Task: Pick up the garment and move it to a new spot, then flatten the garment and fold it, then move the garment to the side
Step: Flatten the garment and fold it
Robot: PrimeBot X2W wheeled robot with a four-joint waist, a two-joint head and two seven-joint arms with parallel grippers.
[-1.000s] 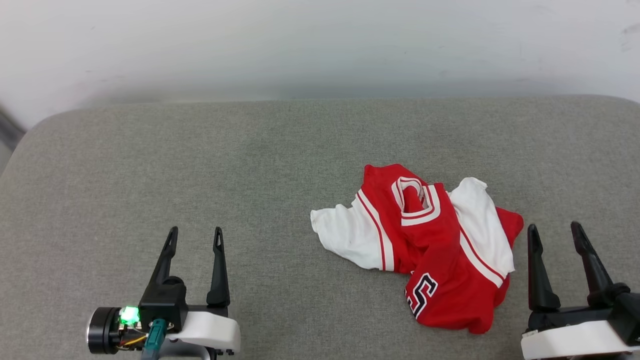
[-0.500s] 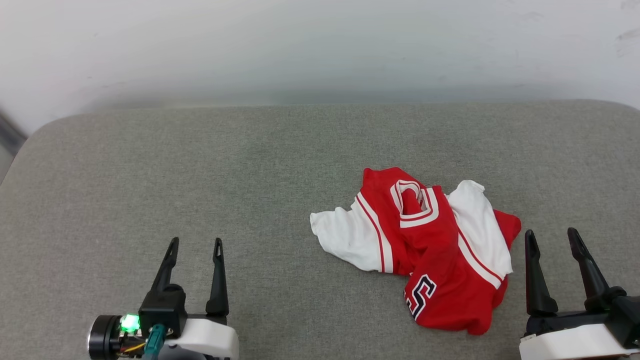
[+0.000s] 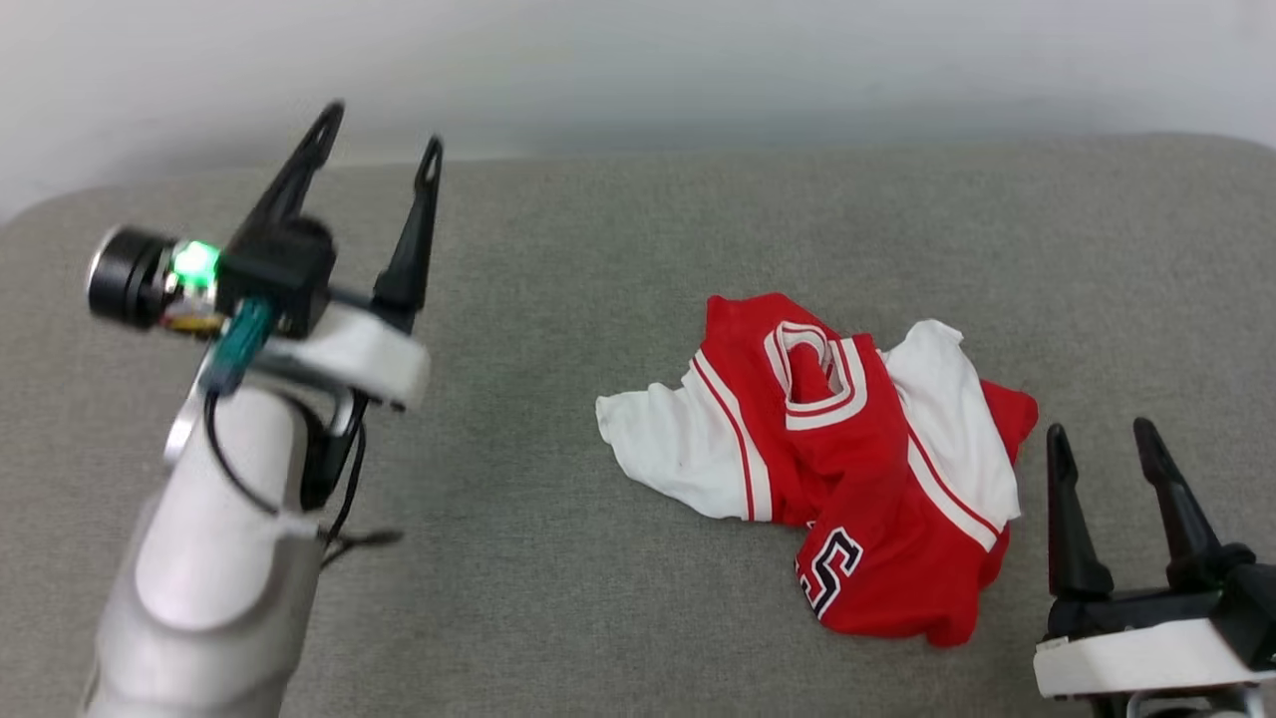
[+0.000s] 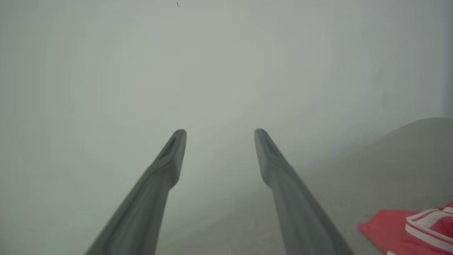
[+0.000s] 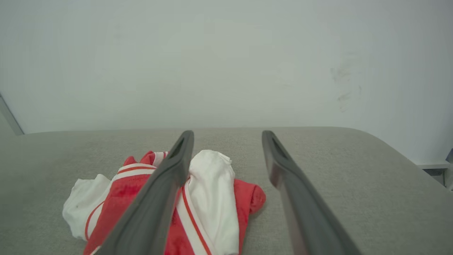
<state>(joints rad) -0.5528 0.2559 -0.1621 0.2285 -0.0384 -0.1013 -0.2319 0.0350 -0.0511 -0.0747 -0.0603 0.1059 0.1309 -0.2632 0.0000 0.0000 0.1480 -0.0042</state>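
Observation:
The garment, a red jersey with white sleeves and striped trim, lies crumpled right of centre on the grey padded surface. A black white-edged numeral shows near its front hem. My left gripper is raised high at the far left, open and empty, well apart from the cloth. In the left wrist view the left gripper points at the wall, with a red corner of the garment at lower right. My right gripper stands open just right of the garment. The right wrist view shows the garment ahead at lower left.
A pale wall rises behind the far edge of the padded surface. The surface's rounded corners show at the far left and far right. My pale left forearm crosses the near left part of the surface.
My left arm has risen and reached toward the far left, its forearm now in view. The head camera has shifted a little. The right gripper and garment lie as before.

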